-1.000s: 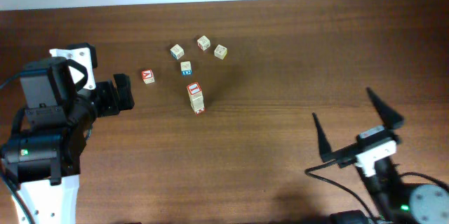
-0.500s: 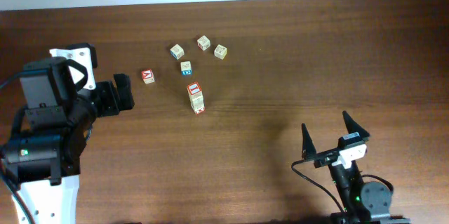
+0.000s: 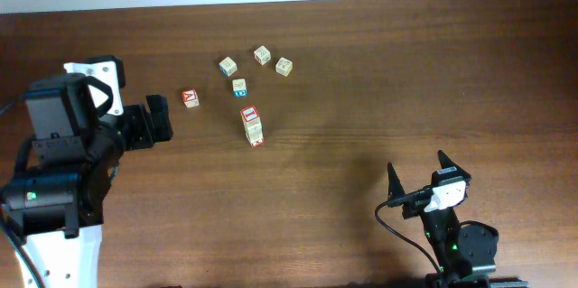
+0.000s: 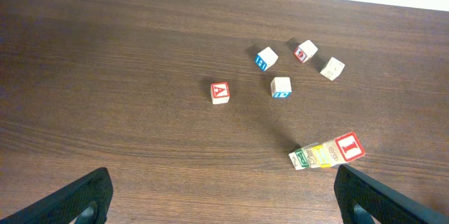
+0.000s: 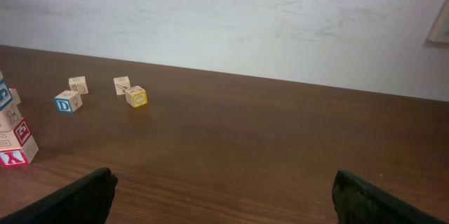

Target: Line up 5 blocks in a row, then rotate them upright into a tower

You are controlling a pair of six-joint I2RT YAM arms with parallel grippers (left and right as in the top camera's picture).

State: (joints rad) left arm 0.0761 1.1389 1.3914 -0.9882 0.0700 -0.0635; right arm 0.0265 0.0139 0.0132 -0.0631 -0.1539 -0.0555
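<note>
The left arm (image 3: pixel 63 157) fills the left edge of the overhead frame, white base at lower left, its black wrist turning the left gripper (image 3: pixel 161 118) toward frame right, fingers (image 4: pixel 83 199) spread wide in the bottom corners of its wrist view. The right arm (image 3: pixel 452 238) sits low at lower right, the right gripper (image 3: pixel 418 172) aimed toward the frame's top with both fingers splayed apart.

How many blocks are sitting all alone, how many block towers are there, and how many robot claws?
Single blocks: 5
Block tower: 1
Robot claws, the left gripper and the right gripper, both open: 2
Total: 8
</note>
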